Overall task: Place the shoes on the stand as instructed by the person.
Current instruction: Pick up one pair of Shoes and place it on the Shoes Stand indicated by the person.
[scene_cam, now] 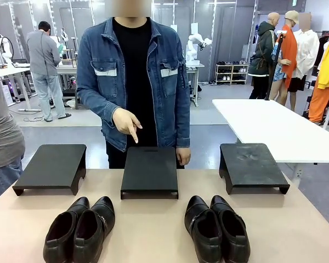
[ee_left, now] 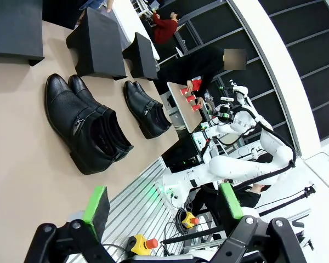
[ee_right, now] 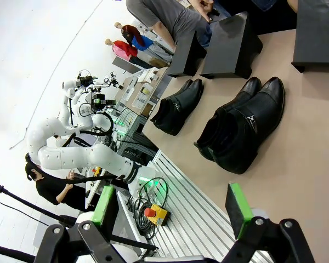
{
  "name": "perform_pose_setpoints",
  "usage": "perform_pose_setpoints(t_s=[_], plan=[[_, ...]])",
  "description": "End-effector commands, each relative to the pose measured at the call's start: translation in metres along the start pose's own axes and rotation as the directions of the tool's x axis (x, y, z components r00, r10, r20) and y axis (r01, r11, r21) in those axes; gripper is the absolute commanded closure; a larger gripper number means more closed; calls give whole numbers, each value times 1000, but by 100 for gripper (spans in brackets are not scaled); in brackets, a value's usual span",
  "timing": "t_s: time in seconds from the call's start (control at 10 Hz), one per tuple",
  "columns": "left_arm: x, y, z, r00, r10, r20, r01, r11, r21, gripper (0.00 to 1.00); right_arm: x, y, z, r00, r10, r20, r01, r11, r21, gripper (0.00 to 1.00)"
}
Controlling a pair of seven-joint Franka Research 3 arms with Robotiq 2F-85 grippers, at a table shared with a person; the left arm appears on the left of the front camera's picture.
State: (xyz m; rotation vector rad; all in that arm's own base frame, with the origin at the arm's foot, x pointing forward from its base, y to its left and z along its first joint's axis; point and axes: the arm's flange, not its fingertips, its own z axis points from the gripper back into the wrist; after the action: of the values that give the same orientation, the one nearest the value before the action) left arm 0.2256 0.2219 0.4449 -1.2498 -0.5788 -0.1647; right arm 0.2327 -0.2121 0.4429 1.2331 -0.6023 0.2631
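1. The shoes stand in two pairs on the near part of the table (scene_cam: 153, 238): the left pair (scene_cam: 79, 230) and the right pair (scene_cam: 216, 227). Their toes face the stands, and neither pair is on a stand yet.
2. Just beyond them are the left stand (scene_cam: 51, 167), the middle stand (scene_cam: 149, 171) and the right stand (scene_cam: 252, 166), all bare on top.
3. The person's hand (scene_cam: 127, 123) points a finger down at the middle stand, and the other hand (scene_cam: 182, 156) rests by its right edge.
4. The left gripper (ee_left: 163, 204) is released, its green pads (ee_left: 97, 205) spread wide around nothing. The right gripper (ee_right: 171, 209) is likewise spread and empty. Both are well apart from the shoes.
5. The step in hand is probably to fetch shoes for the middle stand; which pair is meant I cannot tell. Take one shoe across its narrow heel end and lift it clear of its touching mate. Set it flat, leaving room beside it and staying clear of the resting hand.
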Motion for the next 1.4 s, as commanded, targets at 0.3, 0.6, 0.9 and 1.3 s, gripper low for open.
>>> perform_pose_setpoints(t_s=[0.3,0.6,0.9,1.3], plan=[[13,-46,-43,994,16,-111,2,987,163,0,1,0,1,1000,20,14,-20,1000,13,0],[36,-122,-109,963,82,-258,3,950,313,0,1,0,1,1000,20,14,-20,1000,13,0],[36,-188,-201,931,122,-344,89,838,539,0,1,0,1,1000,20,14,-20,1000,13,0],[31,-212,-292,912,123,-391,226,646,729,0,1,0,1,1000,20,14,-20,1000,13,0]])
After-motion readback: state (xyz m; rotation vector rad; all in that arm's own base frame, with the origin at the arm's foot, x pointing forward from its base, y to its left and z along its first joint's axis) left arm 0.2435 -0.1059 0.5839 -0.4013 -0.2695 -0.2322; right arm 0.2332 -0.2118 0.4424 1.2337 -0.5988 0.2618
